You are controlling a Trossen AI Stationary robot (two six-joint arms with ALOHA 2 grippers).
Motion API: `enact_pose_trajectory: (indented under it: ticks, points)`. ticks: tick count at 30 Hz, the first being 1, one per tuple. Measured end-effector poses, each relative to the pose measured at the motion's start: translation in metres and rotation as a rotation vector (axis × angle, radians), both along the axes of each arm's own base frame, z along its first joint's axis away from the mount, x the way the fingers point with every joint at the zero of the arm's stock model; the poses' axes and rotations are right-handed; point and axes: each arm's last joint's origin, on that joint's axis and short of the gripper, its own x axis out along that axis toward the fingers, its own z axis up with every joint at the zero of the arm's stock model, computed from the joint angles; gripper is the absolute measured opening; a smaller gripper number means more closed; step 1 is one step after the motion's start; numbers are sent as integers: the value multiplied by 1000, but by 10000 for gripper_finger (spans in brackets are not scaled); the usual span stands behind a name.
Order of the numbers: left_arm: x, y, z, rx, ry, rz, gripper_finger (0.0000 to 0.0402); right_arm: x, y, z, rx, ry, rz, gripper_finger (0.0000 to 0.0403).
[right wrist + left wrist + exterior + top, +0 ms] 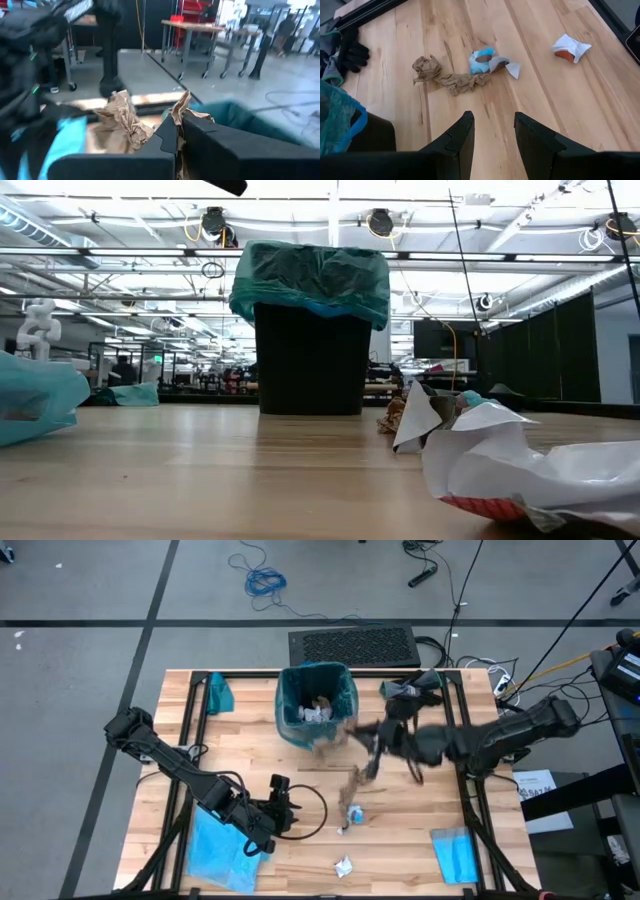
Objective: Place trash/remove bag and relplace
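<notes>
- In my right gripper [176, 131] a wad of brown paper [125, 117] sits pinched between fingers closed nearly together, crumpled ends sticking up past the tips. I hold it high because it has to clear a rim before it can drop.
- Just past that wad in the right wrist view, the teal bag [235, 117] shows as a crinkled edge. From above, my right arm reaches in from the right with the paper [352, 780] near the bin [316, 703], just short of its rim, so I judge this the carry to the drop.
- The bin stands upright at the back of the table [250, 755], its liner folded down over the rim, which keeps the mouth wide for scraps. White and brown scraps already lie inside.
- My left gripper [492, 131] hovers well above the near left part of the table, fingers parted and holding nothing, pointed at what is left to collect.
- Ahead of those open fingers lies a long brown twist [447, 77], touching a blue-and-silver wrapper [490, 61]. A white wrapper [571, 47] lies well apart from both.
- Black gloves [351, 50] rest at the table's far edge, not part of the trash.
- A sky-blue bag [215, 850] lies flat at the near left corner, likely the replacement, kept close for the swap.
- Bagging is only partly done; lifting out the liner and fitting the new one remain.
</notes>
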Motion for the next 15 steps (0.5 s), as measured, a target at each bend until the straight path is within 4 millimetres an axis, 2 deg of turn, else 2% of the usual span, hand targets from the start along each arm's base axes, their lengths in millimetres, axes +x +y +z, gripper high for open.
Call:
enact_pose_trajectory:
  ticks: [4, 6, 12, 15]
  points:
    - [2, 1, 1, -4, -13, 0, 136, 12, -35, 21, -3, -6, 7, 0]
    - [2, 0, 2, -8, -20, 0, 136, 20, -53, 21, 6, 20, -21, 0]
    - [2, 1, 2, -8, -19, 1, 136, 41, -103, 4, 76, 63, -128, 2]
    - [2, 1, 1, -6, -16, 1, 136, 47, -117, -5, 96, 76, -164, 20]
